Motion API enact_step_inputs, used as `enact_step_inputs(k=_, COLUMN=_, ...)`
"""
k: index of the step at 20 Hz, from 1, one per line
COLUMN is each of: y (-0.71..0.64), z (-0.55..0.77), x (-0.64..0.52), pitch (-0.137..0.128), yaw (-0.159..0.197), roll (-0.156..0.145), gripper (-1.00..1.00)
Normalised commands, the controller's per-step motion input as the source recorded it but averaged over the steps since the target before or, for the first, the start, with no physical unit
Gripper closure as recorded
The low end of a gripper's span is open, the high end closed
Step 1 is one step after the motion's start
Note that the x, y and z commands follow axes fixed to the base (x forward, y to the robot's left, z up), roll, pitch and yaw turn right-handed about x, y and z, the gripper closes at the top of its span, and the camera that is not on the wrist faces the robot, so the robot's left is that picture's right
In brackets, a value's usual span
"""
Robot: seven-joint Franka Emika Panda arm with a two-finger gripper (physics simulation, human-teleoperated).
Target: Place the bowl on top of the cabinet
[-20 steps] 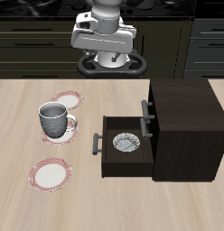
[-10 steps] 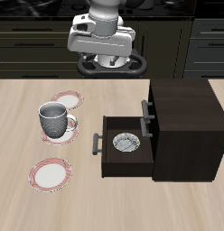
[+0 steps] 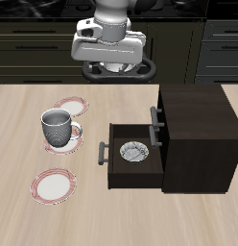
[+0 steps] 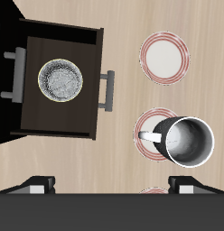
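Note:
The bowl [image 3: 133,152], small and speckled inside, lies in the open lower drawer [image 3: 130,178] that is pulled out of the dark cabinet [image 3: 200,115]. The wrist view looks straight down on the bowl [image 4: 61,79] in the drawer, with the cabinet [image 4: 2,36] beside it. My gripper [image 3: 113,65] hangs high above the table's back edge, well away from the bowl and the cabinet. Its fingertips [image 4: 38,184] stand wide apart with nothing between them, so the gripper [image 4: 112,186] is open. The cabinet's flat top is bare.
A grey mug [image 3: 57,128] stands on a red-rimmed plate [image 3: 75,134] beside the drawer. Two more plates lie on the table, one farther back [image 3: 69,105] and one nearer the front edge [image 3: 54,184]. The drawer's bar handle [image 3: 101,153] sticks out toward the mug.
The gripper has come down and forward a little and drifted slightly sideways. The bowl, drawer, mug and plates have not moved.

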Motion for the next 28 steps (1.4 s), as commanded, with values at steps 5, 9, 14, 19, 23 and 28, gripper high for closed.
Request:
enact_step_inputs(k=5, y=0.2, z=-0.06, x=0.18, pitch=-0.019, yaw=0.032, roll=0.033, gripper=-1.0)
enact_step_inputs(k=9, y=0.24, z=-0.03, x=0.17, pitch=-0.015, yaw=0.06, roll=0.049, gripper=-1.0)
enact_step_inputs(k=14, y=0.04, z=0.0, x=0.21, pitch=0.022, yaw=0.012, roll=0.044, gripper=-1.0)
enact_step_inputs(k=19, y=-0.05, z=0.04, x=0.21, pitch=0.011, yaw=0.012, roll=0.023, gripper=-1.0)
enact_step_inputs(k=23, y=0.01, z=0.04, x=0.17, pitch=-0.008, yaw=-0.02, roll=0.001, gripper=-1.0)
enact_step_inputs(k=28, y=0.19, z=-0.05, x=0.09, pitch=0.002, yaw=0.097, roll=0.047, gripper=-1.0)
